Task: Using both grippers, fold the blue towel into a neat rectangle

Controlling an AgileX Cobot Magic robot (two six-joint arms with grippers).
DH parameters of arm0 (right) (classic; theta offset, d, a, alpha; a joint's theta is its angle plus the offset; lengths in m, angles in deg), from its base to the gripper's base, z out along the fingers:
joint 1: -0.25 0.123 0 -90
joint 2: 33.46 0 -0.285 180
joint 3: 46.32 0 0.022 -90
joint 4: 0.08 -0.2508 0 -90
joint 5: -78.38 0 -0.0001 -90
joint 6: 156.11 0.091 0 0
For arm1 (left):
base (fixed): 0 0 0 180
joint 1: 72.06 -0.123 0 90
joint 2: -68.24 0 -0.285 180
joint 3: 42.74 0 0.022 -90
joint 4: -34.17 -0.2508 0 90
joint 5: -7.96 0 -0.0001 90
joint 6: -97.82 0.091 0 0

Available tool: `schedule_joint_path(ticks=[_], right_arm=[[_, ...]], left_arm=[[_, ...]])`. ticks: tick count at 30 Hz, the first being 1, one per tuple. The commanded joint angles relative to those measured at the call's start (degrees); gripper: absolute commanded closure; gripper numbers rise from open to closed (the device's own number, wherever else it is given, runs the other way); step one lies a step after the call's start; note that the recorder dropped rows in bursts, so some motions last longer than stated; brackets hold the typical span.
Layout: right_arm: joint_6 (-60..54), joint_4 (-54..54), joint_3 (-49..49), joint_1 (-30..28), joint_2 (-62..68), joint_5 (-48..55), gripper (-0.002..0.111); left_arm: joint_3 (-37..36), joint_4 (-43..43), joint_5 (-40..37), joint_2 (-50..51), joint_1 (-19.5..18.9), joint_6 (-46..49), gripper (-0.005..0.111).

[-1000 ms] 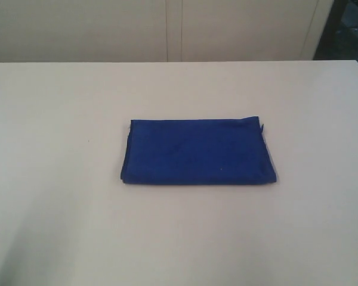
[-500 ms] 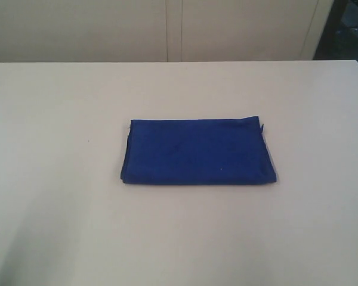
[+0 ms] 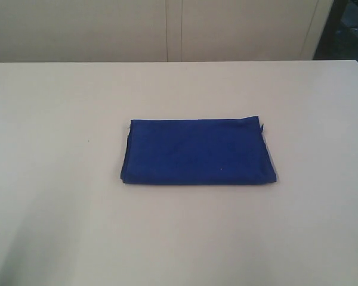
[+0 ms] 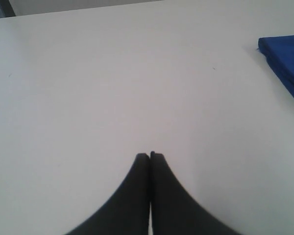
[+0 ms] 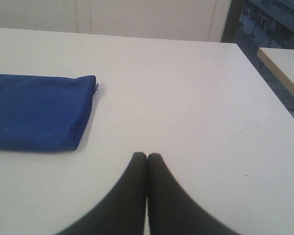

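The blue towel (image 3: 197,151) lies folded into a flat rectangle in the middle of the white table (image 3: 59,179), its layered edges showing along the left side. Neither arm appears in the exterior view. In the left wrist view my left gripper (image 4: 150,155) is shut with nothing between its fingers, over bare table, and a corner of the blue towel (image 4: 286,61) sits well away from it. In the right wrist view my right gripper (image 5: 147,155) is also shut and empty, with the blue towel (image 5: 36,110) lying apart from it.
The table's far edge (image 3: 179,61) meets pale cabinet doors (image 3: 167,30). A second pale table (image 5: 286,61) stands beyond the right edge, across a gap.
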Motion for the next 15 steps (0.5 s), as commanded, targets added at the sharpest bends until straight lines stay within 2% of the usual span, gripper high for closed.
schedule_joint_path(ticks=[1, 15], right_arm=[[0.10, 0.39, -0.31, -0.21, -0.30, -0.19, 0.108], [1.41, 0.21, -0.31, -0.21, -0.30, -0.19, 0.108]], left_arm=[[-0.30, 0.16, 0.34, -0.28, 0.18, 0.11, 0.107], [-0.30, 0.16, 0.34, -0.28, 0.18, 0.11, 0.107]])
